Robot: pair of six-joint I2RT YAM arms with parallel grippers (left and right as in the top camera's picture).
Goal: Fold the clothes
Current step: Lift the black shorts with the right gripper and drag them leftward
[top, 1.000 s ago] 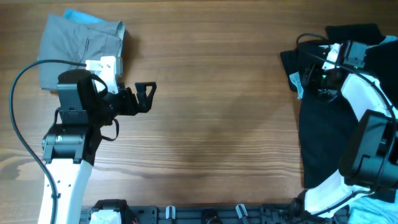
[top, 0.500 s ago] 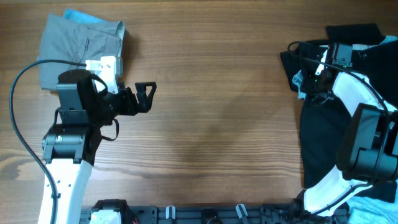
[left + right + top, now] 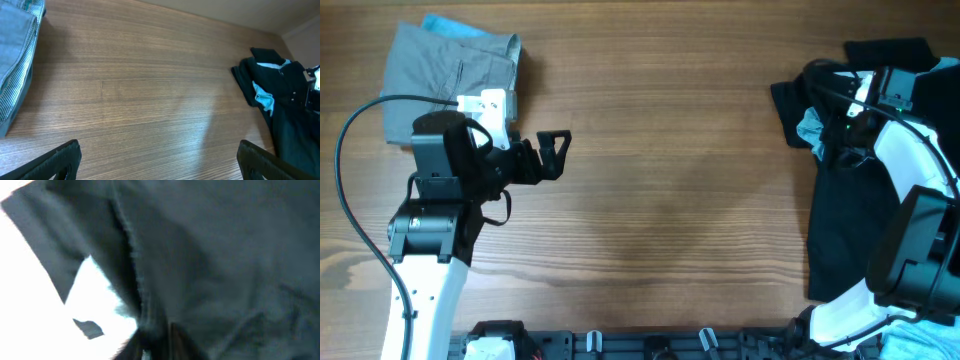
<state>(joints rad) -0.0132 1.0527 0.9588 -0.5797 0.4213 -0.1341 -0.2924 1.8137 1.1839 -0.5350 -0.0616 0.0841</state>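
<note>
Pocketed shorts (image 3: 445,75) far-left on worktop (image 3: 670,200), lying over T-shirt (image 3: 445,24); large garment (image 3: 845,230) along right edge, well apart.

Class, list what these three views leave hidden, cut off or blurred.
Overhead: the fingertips of the right gripper are buried in the folds of the black garment.
Right wrist: blurred, filled by dark cloth.
Overhead: black garment cut by right edge.
Overhead: pale blue cloth mostly under grey shorts.
</note>
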